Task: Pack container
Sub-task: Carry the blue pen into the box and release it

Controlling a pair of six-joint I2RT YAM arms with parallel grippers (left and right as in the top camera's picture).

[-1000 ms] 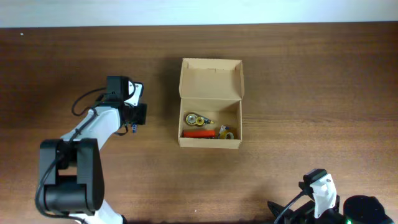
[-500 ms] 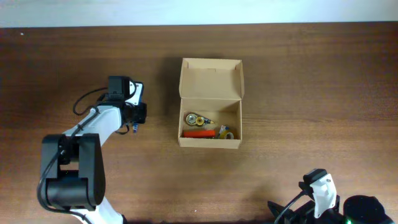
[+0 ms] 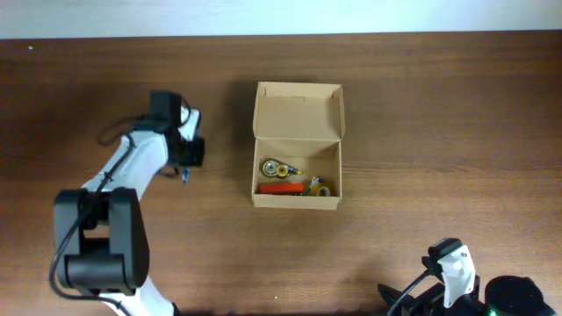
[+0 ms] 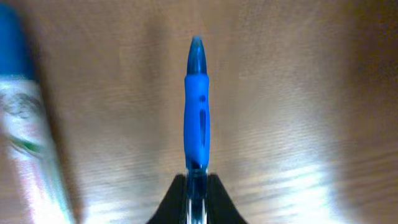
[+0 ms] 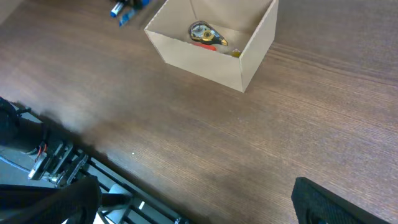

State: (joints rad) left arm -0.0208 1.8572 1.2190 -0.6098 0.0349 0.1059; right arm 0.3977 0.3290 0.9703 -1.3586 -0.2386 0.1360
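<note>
The container (image 3: 297, 200) is a tan cardboard box at the table's middle, its flap lid (image 3: 299, 110) open toward the far side. Inside lie a yellow tape dispenser (image 3: 277, 167), a red pen (image 3: 281, 187) and a small yellow roll (image 3: 321, 187). My left gripper (image 3: 185, 158) is left of the box, shut on a blue pen (image 4: 196, 106) that sticks out ahead of the jaws (image 4: 196, 186) over the wood. My right gripper (image 5: 196, 202) is open and empty at the near right edge, far from the box (image 5: 205, 59).
A blurred white pen with a blue cap (image 4: 25, 124) lies on the table just left of the held pen. Blue pens (image 5: 127, 9) show left of the box in the right wrist view. A metal frame (image 5: 56, 165) runs along the table's near edge.
My left gripper has closed on the blue pen and risen a little. The right arm and the box have not moved.
</note>
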